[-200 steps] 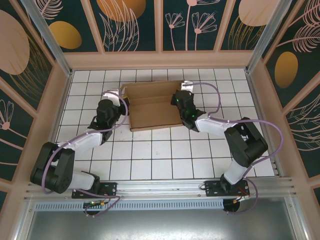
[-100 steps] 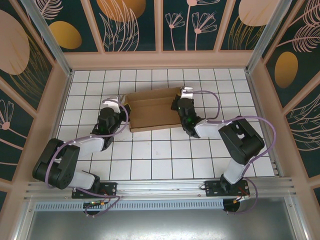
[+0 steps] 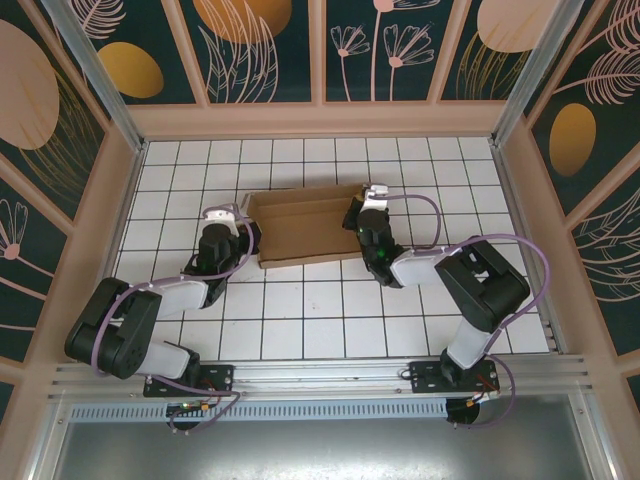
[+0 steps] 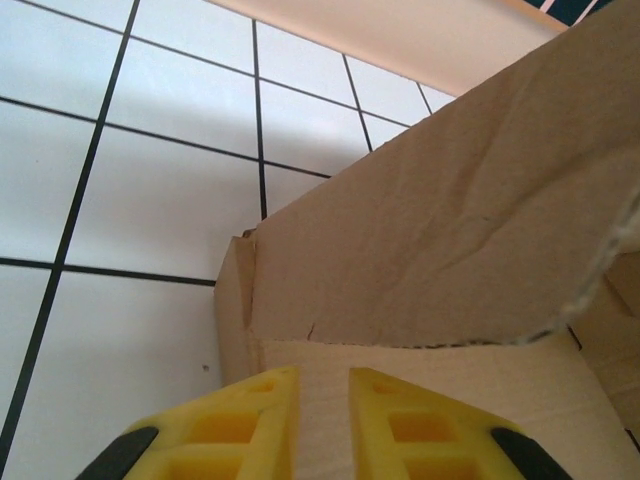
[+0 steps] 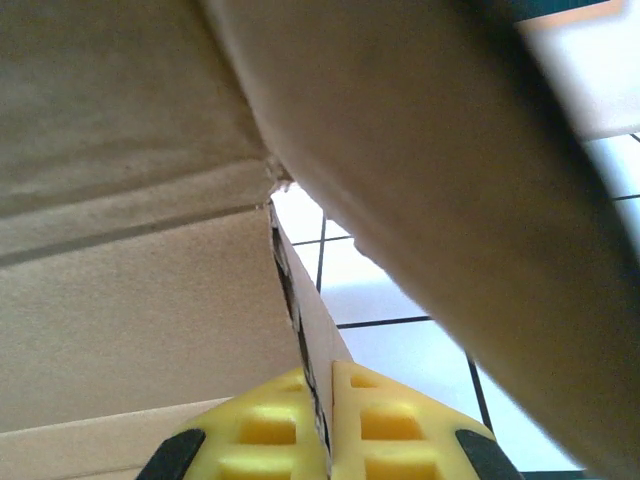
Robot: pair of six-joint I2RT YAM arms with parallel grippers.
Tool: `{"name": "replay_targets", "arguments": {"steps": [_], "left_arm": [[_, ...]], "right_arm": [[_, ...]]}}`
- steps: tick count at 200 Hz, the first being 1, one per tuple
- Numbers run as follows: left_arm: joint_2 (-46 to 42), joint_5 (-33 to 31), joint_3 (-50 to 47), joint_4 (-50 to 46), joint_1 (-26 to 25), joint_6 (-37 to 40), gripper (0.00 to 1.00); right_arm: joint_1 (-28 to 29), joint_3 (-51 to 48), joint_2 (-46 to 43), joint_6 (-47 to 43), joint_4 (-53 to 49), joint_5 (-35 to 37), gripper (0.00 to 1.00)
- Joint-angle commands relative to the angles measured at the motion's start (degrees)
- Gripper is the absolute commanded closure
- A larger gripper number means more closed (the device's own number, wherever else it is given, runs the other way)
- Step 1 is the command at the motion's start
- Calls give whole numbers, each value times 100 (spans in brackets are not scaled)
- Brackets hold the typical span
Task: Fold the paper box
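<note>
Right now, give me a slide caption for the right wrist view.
Right pincer shut on a thin wall of the paper box, white tiled table beyond.

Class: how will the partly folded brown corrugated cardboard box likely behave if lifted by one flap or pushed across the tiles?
The brown corrugated cardboard box probably bends at its creases rather than lifting rigid: its raised wall shows a kink. Thin sheet, so likely light for its size. On the smooth white tiles it would probably slide when pushed.
</note>
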Motion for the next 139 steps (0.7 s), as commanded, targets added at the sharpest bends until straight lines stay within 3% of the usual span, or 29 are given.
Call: {"name": "replay_targets", "arguments": {"steps": [1,42,69,86,106,139], "left_arm": [[-110,-78,-99,-92,-36,-149,79],[-351,8,125,-228,-39,77,76],[-670,-237,253,-657,-34,240,56],[-952,-516,163,-821,-35,411,50],[-1145,-703,176,-994,-36,822,48],[-1048,-350,481,-1134,-34,1297,48]], "right_arm": [[100,-265,36,219,-504,30,100],[106,-194,-72,92,-678,87,100],[110,76,-106,-135,-1070,371,100],[110,216,-66,-263,-1235,435,100],[110,250,-55,-343,-1252,454,100],[108,311,-12,-421,-1268,369,100]]}}
